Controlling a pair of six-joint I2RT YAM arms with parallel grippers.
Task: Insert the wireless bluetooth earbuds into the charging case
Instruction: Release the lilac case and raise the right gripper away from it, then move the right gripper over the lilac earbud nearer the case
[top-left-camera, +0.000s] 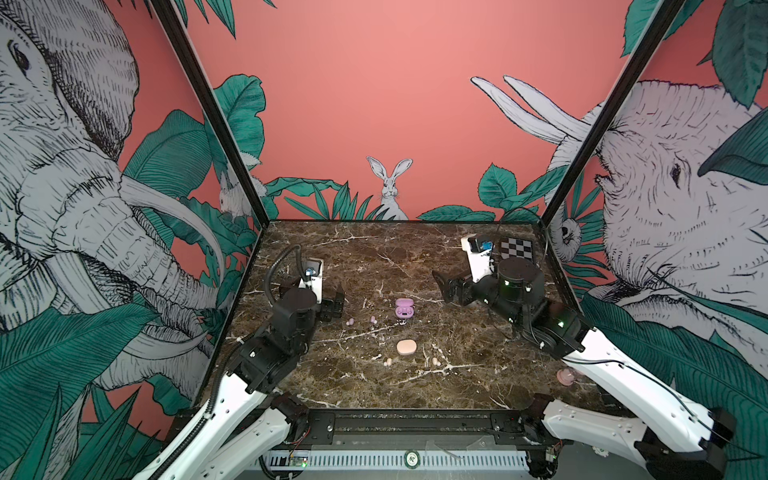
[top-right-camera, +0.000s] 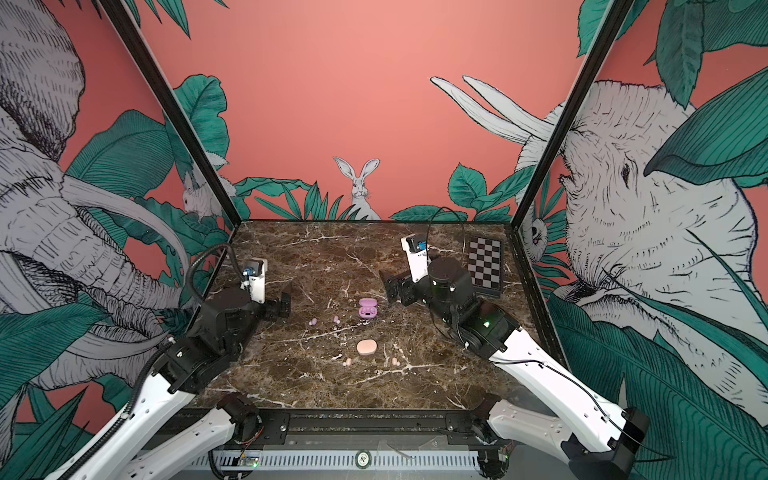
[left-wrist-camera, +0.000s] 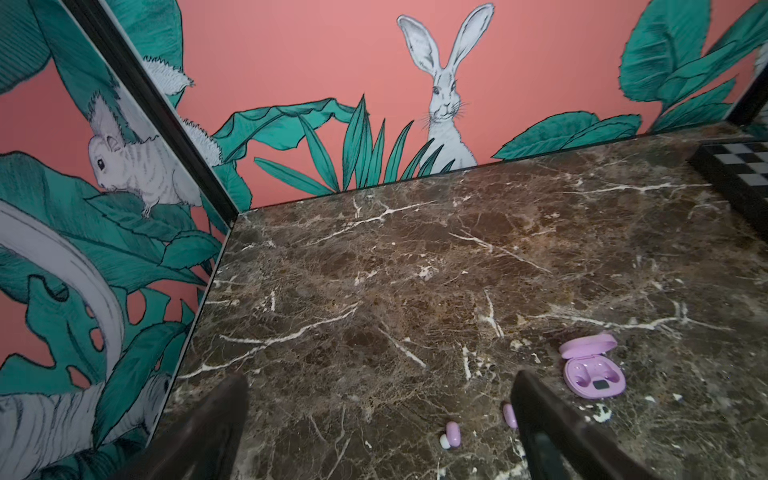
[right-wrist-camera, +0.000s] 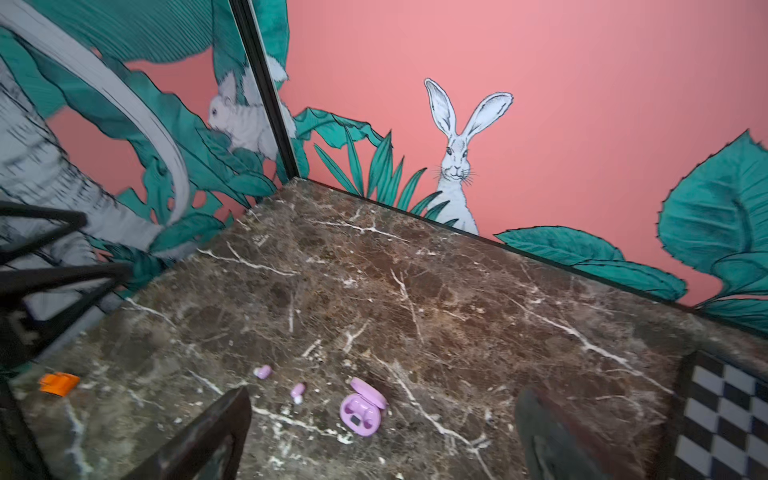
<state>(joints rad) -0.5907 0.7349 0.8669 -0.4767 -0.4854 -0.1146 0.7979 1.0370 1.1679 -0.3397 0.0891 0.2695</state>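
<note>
The open lilac charging case (top-left-camera: 405, 308) (top-right-camera: 368, 308) stands mid-table with both sockets empty. Two lilac earbuds (top-left-camera: 350, 321) (top-left-camera: 373, 320) lie just to its left. Nearer the front, a shut peach case (top-left-camera: 406, 347) sits between two peach earbuds (top-left-camera: 388, 362) (top-left-camera: 435, 361). My left gripper (top-left-camera: 336, 303) (left-wrist-camera: 380, 380) hovers open left of the lilac buds (left-wrist-camera: 452, 434) (left-wrist-camera: 510, 415), holding nothing. The right gripper (top-left-camera: 441, 286) (right-wrist-camera: 384, 397) is open and empty, up and to the right of the lilac case (right-wrist-camera: 360, 409).
A checkerboard plate (top-left-camera: 516, 248) lies at the back right, beside the right arm. A small orange piece (right-wrist-camera: 59, 383) rests on the marble near the left arm. A pinkish object (top-left-camera: 566, 376) peeks out beneath the right arm. Printed walls close three sides.
</note>
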